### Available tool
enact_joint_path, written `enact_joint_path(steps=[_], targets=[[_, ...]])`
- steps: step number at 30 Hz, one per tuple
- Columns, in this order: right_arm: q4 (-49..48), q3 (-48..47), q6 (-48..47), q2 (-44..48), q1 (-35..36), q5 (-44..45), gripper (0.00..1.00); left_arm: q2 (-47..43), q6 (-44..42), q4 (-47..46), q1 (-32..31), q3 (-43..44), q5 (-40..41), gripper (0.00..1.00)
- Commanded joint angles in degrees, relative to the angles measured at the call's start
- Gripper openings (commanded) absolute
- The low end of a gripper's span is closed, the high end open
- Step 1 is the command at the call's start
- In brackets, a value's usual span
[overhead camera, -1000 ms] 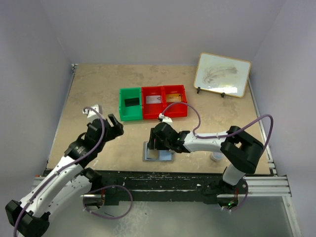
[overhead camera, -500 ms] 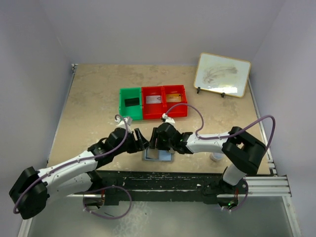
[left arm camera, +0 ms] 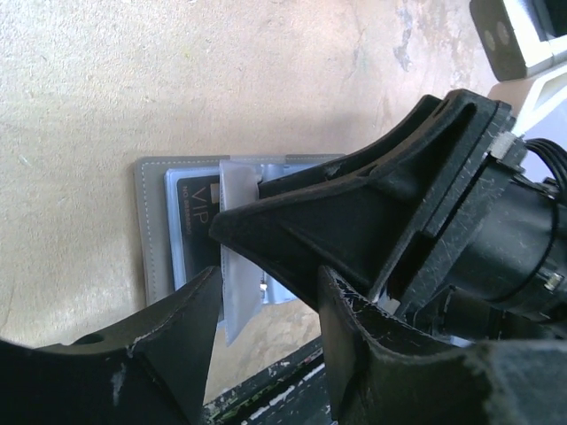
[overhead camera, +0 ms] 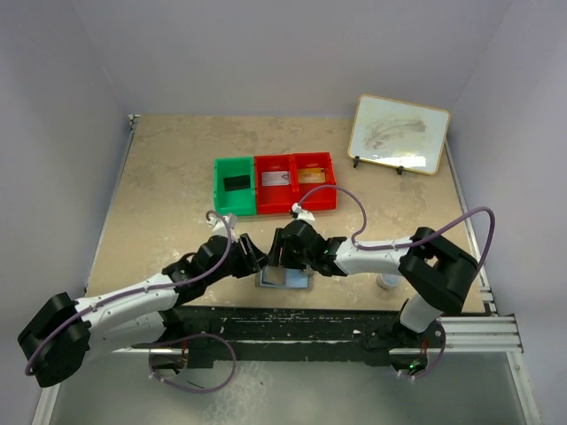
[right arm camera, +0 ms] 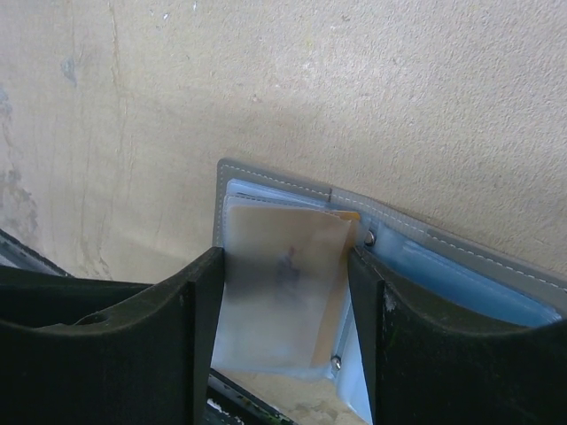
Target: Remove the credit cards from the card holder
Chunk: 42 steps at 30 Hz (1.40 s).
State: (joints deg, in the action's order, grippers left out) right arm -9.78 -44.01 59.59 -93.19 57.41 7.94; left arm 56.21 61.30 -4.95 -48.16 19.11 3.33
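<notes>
The card holder (overhead camera: 283, 280) is a grey stitched wallet with clear plastic sleeves, lying open near the table's front edge. My right gripper (overhead camera: 282, 253) is over it, and its fingers (right arm camera: 199, 301) press both side edges of a raised cloudy sleeve (right arm camera: 279, 292) with a gold card inside. That sleeve stands upright in the left wrist view (left arm camera: 239, 266). A dark card marked VIP (left arm camera: 190, 221) lies in the holder's left half. My left gripper (overhead camera: 253, 258) is open and empty right beside the right gripper, with the sleeve's lower corner between its fingers (left arm camera: 177, 336).
A green bin (overhead camera: 234, 186) and two red bins (overhead camera: 294, 181) stand behind, each with a card in it. A framed whiteboard (overhead camera: 399, 133) stands at the back right. A small round puck (overhead camera: 387, 281) sits by the right arm. The table's front rail is just below the holder.
My left arm swung in from the left and now has its gripper beside the holder and the right gripper. The right gripper has stayed on the sleeve.
</notes>
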Motion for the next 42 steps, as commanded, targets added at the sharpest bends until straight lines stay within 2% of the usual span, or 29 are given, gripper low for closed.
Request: enact_joint_path(steps=[1,5,8,13,16,26,34,39,42], targets=[[2.0,1.1,0.5,-1.4,0.7,-0.8,0.61,-5.9,2.3,-2.5,-0.7,-2.5,1.4,0.45],[2.2,0.9,0.6,-1.2,0.7,-0.8,0.61,-9.0,0.5,3.2,-0.7,-2.3,-0.4,0.45],[2.5,0.9,0.5,-1.0,0.6,-0.7,0.61,-9.9,0.4,3.9,-0.8,-3.2,-0.9,0.45],[2.7,0.5,0.5,-1.1,0.7,-0.7,0.61,-7.0,0.4,0.1,-0.8,-3.9,-3.1,0.42],[2.9,0.2,0.5,-1.2,0.7,-0.7,0.61,-3.0,-0.1,-2.8,-0.7,-3.4,-4.5,0.36],[3.2,-0.2,0.2,-1.1,0.7,-1.0,0.61,3.1,0.3,-8.5,-0.8,-3.4,-3.8,0.28],[3.5,-0.8,-0.1,-0.6,0.6,-1.1,0.62,9.6,0.5,-15.5,-1.2,-3.9,-8.5,0.22],[5.1,-2.2,-1.0,1.2,0.7,-0.7,0.66,9.6,1.0,-17.0,-1.7,-4.1,-6.5,0.18],[7.5,-3.2,-0.8,3.2,0.5,0.2,0.74,9.3,0.7,-15.8,-1.6,-3.3,-5.2,0.17]])
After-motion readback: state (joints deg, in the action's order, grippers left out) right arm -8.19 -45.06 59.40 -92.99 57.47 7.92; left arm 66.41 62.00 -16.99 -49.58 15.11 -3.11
